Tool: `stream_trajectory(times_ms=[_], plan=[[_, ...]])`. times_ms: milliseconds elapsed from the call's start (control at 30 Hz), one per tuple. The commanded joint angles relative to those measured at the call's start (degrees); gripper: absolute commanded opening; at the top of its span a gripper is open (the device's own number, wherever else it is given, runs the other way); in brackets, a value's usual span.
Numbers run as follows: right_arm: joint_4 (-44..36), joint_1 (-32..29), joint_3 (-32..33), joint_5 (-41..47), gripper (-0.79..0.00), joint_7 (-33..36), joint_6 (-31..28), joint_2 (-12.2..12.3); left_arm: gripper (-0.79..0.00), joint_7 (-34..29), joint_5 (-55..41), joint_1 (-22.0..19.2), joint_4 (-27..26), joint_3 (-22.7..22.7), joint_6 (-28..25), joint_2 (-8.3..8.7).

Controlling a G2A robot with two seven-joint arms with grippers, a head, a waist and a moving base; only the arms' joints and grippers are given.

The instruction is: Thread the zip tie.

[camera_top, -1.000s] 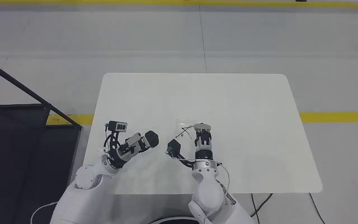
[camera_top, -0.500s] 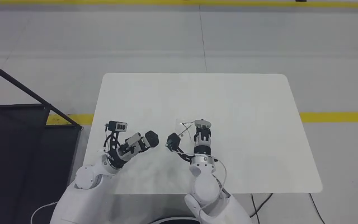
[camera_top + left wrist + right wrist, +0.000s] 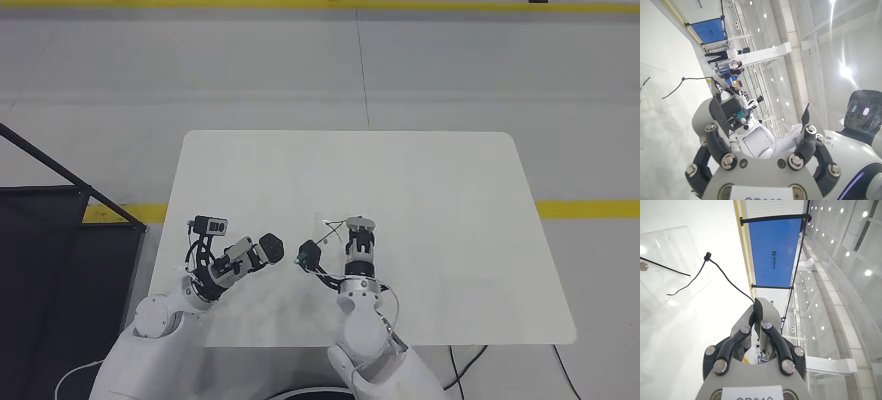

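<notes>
Midway between the table's [image 3: 450, 200] near and far edges, the right gripper [image 3: 757, 306] pinched one zip tie [image 3: 707, 256], its strap running toward the left edge. A second tie [image 3: 664, 266] lay flat; the left gripper [image 3: 760, 106] gaped.

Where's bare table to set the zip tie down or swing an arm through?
Free: the far half of the table beyond the clear sheet, and the wide stretch from the right claw to the right edge. Crowded: midway between the near and far edges, where the open left claw, the right claw's zip tie and the sheet with a spare tie cluster.
</notes>
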Motion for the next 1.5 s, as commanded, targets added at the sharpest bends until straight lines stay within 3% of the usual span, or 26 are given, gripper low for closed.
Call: stream_trajectory(times_ms=[0,167,533,633,800,1233,1467], plan=[[1.1,0.2,-0.1,-0.6,-0.785,0.0,-1.1,-0.1,0.000,0.0,0.0,0.0,0.0,0.0,0.0,0.00],[4.6,1.7,-1.0,-2.1,-0.785,1.3,-4.8,-0.8,0.000,0.0,0.0,0.0,0.0,0.0,0.0,0.00],[8.9,4.0,-2.5,-0.4,-0.785,2.8,-7.1,-2.8,0.000,0.0,0.0,0.0,0.0,0.0,0.0,0.00],[9.1,4.0,-2.5,-0.5,-0.742,2.9,-7.2,-3.1,0.000,0.0,0.0,0.0,0.0,0.0,0.0,0.00],[9.0,3.7,-2.0,-0.8,-0.563,2.9,-7.3,-3.4,0.000,0.0,0.0,0.0,0.0,0.0,0.0,0.00],[8.3,2.5,-0.4,-2.2,-0.566,1.6,-6.6,-3.9,0.000,0.0,0.0,0.0,0.0,0.0,0.0,0.00],[3.8,0.4,2.0,-2.9,-0.533,-0.6,-5.7,-3.5,0.000,0.0,0.0,0.0,0.0,0.0,0.0,0.00]])
